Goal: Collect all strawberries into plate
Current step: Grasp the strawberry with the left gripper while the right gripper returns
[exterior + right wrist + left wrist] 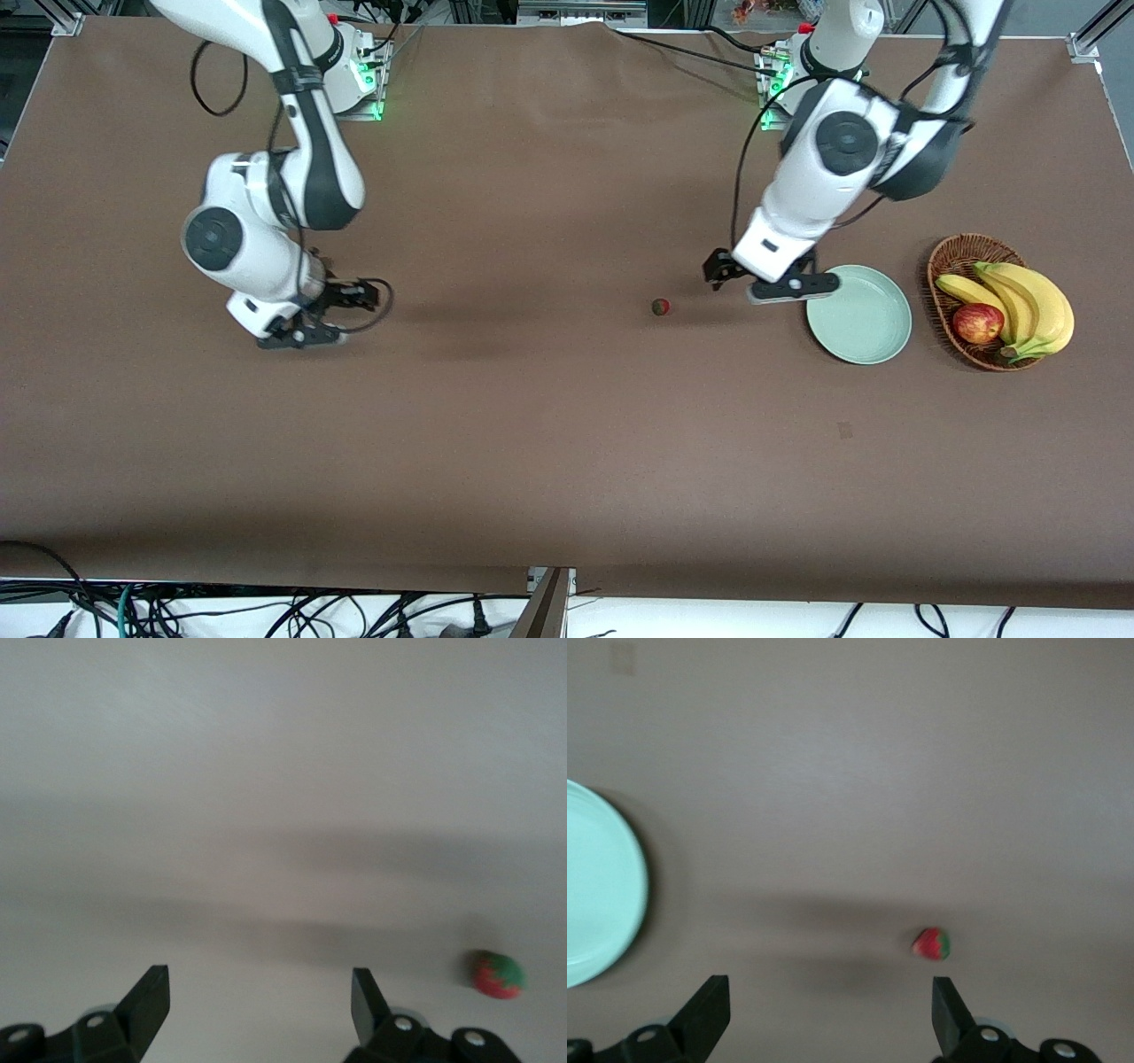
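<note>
- Left gripper (pixel 772 282): fingers wide and empty, high over the table beside the plate (pixel 873 332).
- Strawberry (pixel 660 307): on the table near the plate, toward the left arm's end; plate empty.
- Right gripper (pixel 330 315): fingers wide, empty; the strawberry (pixel 497 974) lies well off to its side.
- Risk: a small round berry may roll from closing fingers if off-centre.

Strawberry (pixel 660 307) on table, near plate (pixel 864 319); basket (pixel 952 266) beside plate.
</note>
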`<state>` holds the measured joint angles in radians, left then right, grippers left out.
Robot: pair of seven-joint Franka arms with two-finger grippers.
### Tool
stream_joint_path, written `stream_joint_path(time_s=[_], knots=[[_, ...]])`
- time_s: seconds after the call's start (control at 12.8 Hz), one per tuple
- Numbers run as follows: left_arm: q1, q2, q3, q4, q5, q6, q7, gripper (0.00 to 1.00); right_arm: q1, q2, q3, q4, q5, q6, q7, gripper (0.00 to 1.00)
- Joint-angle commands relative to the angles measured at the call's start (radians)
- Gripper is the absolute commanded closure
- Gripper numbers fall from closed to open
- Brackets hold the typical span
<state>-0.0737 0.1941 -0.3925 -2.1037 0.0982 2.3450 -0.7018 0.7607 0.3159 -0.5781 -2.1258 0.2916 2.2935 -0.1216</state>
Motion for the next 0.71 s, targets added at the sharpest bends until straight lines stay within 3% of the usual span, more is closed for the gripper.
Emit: stream_joint_path(time_s=[0.0, 0.16, 0.31, 0.63], knots=[[0.006, 0.154, -0.057, 0.021, 0.217, 0.115, -0.265, 0.00, 0.022, -0.144, -0.067, -0.308, -0.006, 0.185, -0.146, 0.09], [0.003, 0.244, -0.084, 0.028, 0.383, 0.169, -0.454, 0.00, 0.022, -0.158, -0.118, -0.397, -0.005, 0.262, -0.220, 0.09], [-0.003, 0.329, -0.088, 0.060, 0.512, 0.211, -0.575, 0.00, 0.020, -0.161, -0.123, -0.453, -0.005, 0.322, -0.231, 0.09], [-0.035, 0.409, -0.089, 0.114, 0.531, 0.212, -0.601, 0.00, 0.020, -0.108, -0.126, -0.453, -0.005, 0.406, -0.244, 0.13]])
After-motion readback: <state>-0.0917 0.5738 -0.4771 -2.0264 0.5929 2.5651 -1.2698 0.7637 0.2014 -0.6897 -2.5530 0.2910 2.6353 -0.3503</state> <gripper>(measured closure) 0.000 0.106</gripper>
